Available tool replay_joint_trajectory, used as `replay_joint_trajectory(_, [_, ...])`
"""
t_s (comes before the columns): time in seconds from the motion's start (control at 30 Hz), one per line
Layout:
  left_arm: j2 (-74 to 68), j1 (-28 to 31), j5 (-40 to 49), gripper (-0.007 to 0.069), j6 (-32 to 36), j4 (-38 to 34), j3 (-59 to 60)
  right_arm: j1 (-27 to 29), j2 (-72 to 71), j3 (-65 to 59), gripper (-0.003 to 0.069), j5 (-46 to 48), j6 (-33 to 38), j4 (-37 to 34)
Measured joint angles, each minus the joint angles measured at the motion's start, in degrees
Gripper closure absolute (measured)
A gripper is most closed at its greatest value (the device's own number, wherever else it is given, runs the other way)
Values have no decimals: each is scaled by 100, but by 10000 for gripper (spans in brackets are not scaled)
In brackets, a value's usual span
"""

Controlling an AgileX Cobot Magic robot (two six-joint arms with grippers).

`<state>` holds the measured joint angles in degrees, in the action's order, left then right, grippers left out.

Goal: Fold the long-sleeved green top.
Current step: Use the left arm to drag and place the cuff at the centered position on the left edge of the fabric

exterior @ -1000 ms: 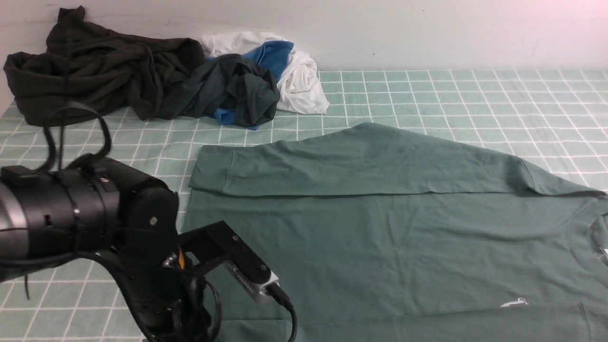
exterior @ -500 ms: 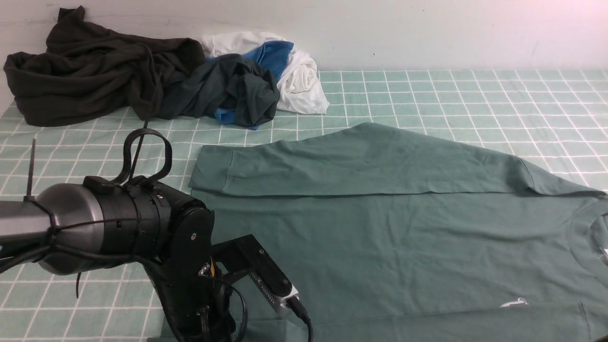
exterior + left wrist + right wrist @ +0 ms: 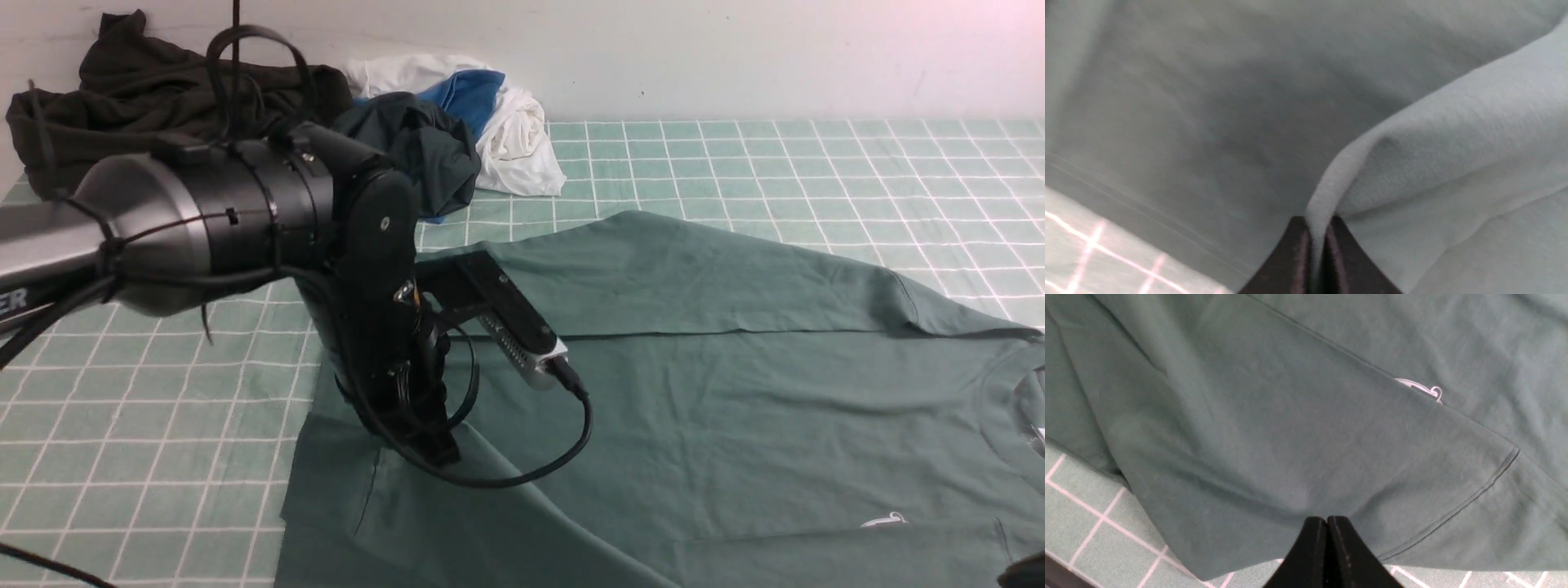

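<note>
The green long-sleeved top (image 3: 694,408) lies flat on the checked cloth with its neck (image 3: 1004,384) at the right. Its far sleeve (image 3: 653,278) is folded across the body. My left gripper (image 3: 437,453) is shut on the near sleeve's cuff end and holds it lifted above the top's left part. In the left wrist view a fold of the fabric (image 3: 1372,171) sits between the closed jaws of the left gripper (image 3: 1318,228). My right gripper (image 3: 1327,520) is shut on nothing above the top's near edge (image 3: 1290,416).
A pile of clothes lies at the back left against the wall: a blackish-olive garment (image 3: 98,139), a blackish-green one (image 3: 424,155), and white and blue pieces (image 3: 506,122). The checked cloth (image 3: 816,163) shows bare at the back right and along the left.
My left arm has risen and moved away from me and to the right, lifting the near sleeve's end off the table and over the top's left part.
</note>
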<state>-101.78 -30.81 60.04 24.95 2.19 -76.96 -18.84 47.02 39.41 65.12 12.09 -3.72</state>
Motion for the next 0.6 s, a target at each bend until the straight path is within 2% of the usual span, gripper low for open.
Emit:
replay_joint_trajectory(0.17, [-644,138,566,607,29,30,-716,0,0,0,672,-39,-480,438])
replay_joint_trajectory(0.23, [-958,258,788,607,33,37,-1069,0,0,0,672,-39,-906,804])
replay_joint_trajectory(0.43, [-1360,495,900,607,40,41,-1727,0,119,0,672,-57,-1919,1699])
replay_joint_trajectory(0.6, [-1365,518,918,607,40,35,-2087,155,642,0,672,-223,-2515,1988])
